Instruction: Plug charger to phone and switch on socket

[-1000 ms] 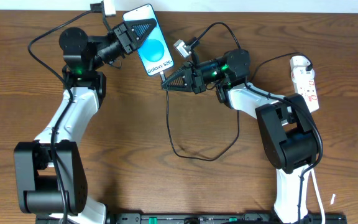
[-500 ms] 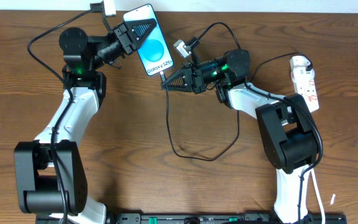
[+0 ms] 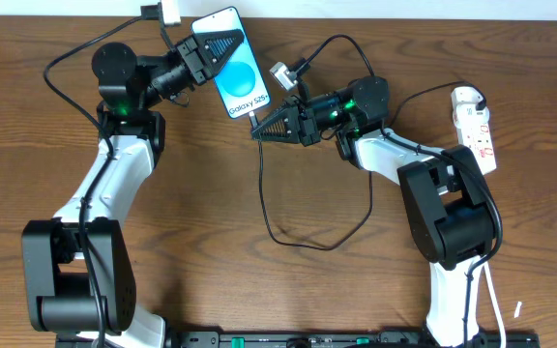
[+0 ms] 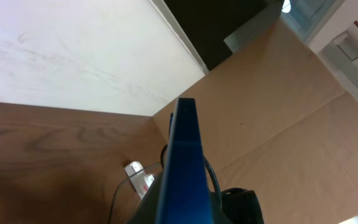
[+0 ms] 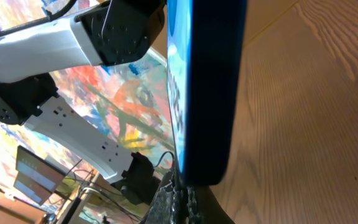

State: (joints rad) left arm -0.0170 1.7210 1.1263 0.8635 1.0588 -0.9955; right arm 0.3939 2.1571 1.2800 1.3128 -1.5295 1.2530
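Robotics lab (two arms [image 3: 114,184] at a wooden table [image 3: 259,290]).

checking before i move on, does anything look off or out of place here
Nothing looks damaged or spilled. The only oddity is that the phone is off the table, tilted, gripped at its top end by the left gripper, while the right gripper holds the charger plug at its bottom edge. The socket lies apart at the right.

The phone [image 3: 243,79] glows white with a blue circle and dark lettering, the charger [image 3: 262,174] is black, the socket [image 3: 477,121] white with red markings.
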